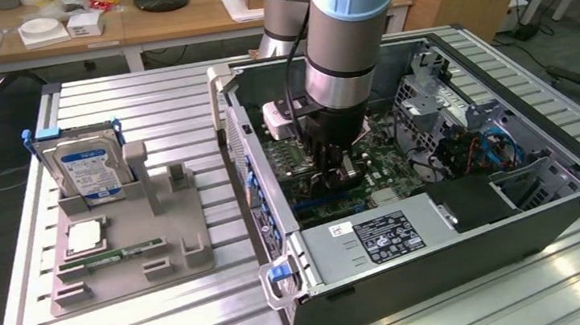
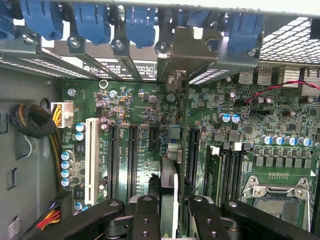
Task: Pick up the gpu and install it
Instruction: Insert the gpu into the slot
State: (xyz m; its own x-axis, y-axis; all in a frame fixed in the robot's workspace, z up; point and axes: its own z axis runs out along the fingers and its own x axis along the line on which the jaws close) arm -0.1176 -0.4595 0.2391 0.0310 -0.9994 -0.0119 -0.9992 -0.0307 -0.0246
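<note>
My gripper reaches down into the open PC case, just above the green motherboard. It is shut on the gpu, a thin dark card seen edge-on between the two black fingers. The card stands upright over the motherboard's expansion slots. Its silver end bracket sits against the case's rear slot openings, beneath the blue latches. Whether the card's lower edge is seated in a slot I cannot tell. In the wrist view my gripper straddles the card.
A grey parts holder at the exterior view's left carries a silver hard drive, a CPU chip and a green RAM stick. Inside the case are the power supply, a cable bundle and the CPU socket.
</note>
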